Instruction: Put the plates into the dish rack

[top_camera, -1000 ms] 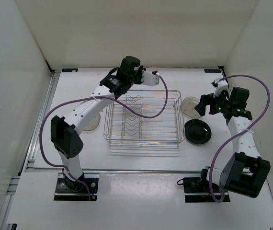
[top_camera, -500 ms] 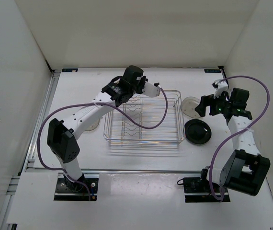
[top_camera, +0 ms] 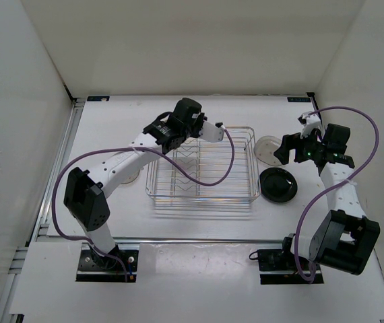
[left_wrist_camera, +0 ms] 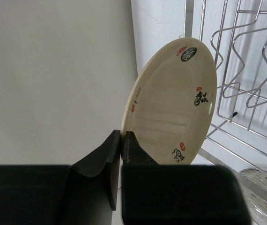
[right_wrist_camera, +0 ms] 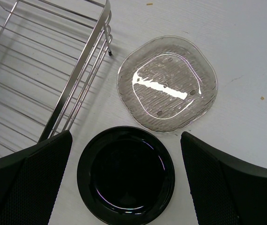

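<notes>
The cream plate (left_wrist_camera: 175, 103) is pale and glossy, printed with small scattered marks: a black round emblem near its 12 o'clock rim, red-and-black motifs toward 3 and 5 o'clock, and small red dabs toward 9 o'clock. The left hand (left_wrist_camera: 122, 138) is matte black. The dish rack (top_camera: 202, 168) is bright chrome wire. In the right wrist view the black plate (right_wrist_camera: 125, 174) at 6 o'clock is glossy. The clear plate (right_wrist_camera: 167, 90) at 1 o'clock is greyish, translucent and finely ribbed, with a few dark specks. The right hand (right_wrist_camera: 125, 136) has black, mesh-textured fingers (right_wrist_camera: 30, 183). The worktop (right_wrist_camera: 246, 47) is white, and a purple cable (top_camera: 345, 107) runs along the white right arm (top_camera: 343, 195).
</notes>
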Controlling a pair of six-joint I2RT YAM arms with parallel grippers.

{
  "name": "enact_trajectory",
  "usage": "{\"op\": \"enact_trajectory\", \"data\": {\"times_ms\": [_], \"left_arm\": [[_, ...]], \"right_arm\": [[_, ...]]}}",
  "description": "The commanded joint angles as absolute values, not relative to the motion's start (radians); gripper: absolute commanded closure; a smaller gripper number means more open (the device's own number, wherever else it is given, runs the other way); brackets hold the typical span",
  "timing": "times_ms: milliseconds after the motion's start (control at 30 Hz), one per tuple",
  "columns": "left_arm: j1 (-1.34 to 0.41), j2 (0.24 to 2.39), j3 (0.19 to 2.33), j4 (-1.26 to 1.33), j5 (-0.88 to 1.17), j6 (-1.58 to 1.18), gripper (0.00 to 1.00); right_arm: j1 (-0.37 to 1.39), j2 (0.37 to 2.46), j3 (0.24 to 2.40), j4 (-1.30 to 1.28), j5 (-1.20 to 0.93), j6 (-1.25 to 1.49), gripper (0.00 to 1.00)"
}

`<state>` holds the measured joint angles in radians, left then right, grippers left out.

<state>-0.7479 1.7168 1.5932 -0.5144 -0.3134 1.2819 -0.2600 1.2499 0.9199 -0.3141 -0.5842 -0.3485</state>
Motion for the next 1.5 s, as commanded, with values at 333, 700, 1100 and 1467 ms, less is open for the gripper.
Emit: {"op": "enact_trajectory", "data": {"times_ms": [333, 700, 1100, 1467], "left_arm": [[-0.772, 1.671, 1.571, -0.482, -0.290, 1.282, 0.89], [-0.772, 1.689, 1.562, -0.463, -0.290, 1.324, 0.89], [-0.772, 1.717, 1.562, -0.427, -0.290, 1.355, 0.89], [-0.772, 1.766, 1.562, -0.407, -0.272, 1.373, 0.89]], "right_arm": [[-0.273, 1.249, 0.919, -0.301, -0.629, -0.353, 0.00], [-0.282, 1.249, 0.919, -0.301, -0.647, -0.353, 0.00], [-0.282, 1.249, 0.919, -0.301, -0.647, -0.353, 0.00], [-0.301, 1.249, 0.919, -0.301, -0.658, -0.353, 0.00]]}}
